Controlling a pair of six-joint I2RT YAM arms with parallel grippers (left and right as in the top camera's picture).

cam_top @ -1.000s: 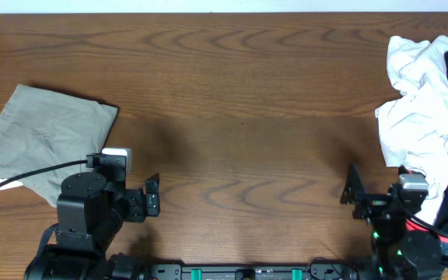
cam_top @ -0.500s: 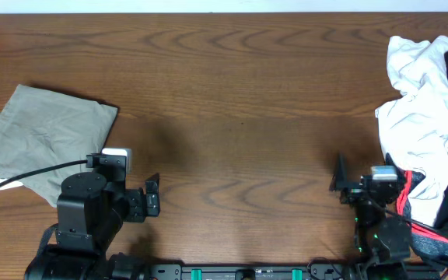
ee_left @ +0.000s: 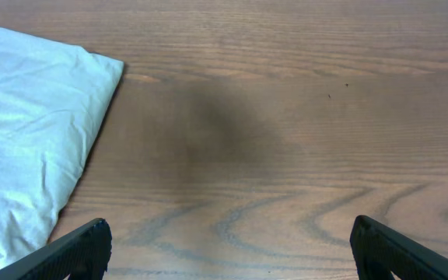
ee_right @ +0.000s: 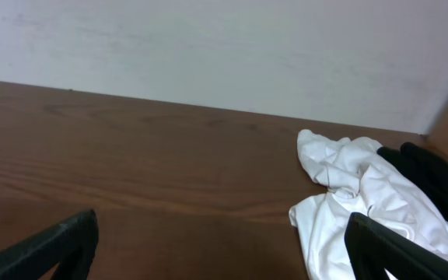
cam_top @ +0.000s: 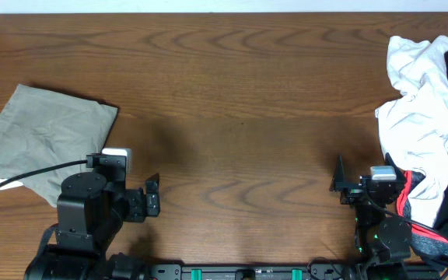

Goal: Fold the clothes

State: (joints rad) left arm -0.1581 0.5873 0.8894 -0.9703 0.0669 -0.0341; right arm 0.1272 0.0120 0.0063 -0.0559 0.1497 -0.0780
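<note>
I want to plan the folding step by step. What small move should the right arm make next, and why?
Probably reach the right gripper, open and empty, toward the crumpled white garment beside it. One khaki piece already lies folded at the left, so the white one seems the next to fold.

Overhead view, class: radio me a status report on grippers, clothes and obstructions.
Left gripper open, empty. Right gripper open, empty. Khaki garment folded, left side; white garment crumpled, right. Table bare between.
</note>
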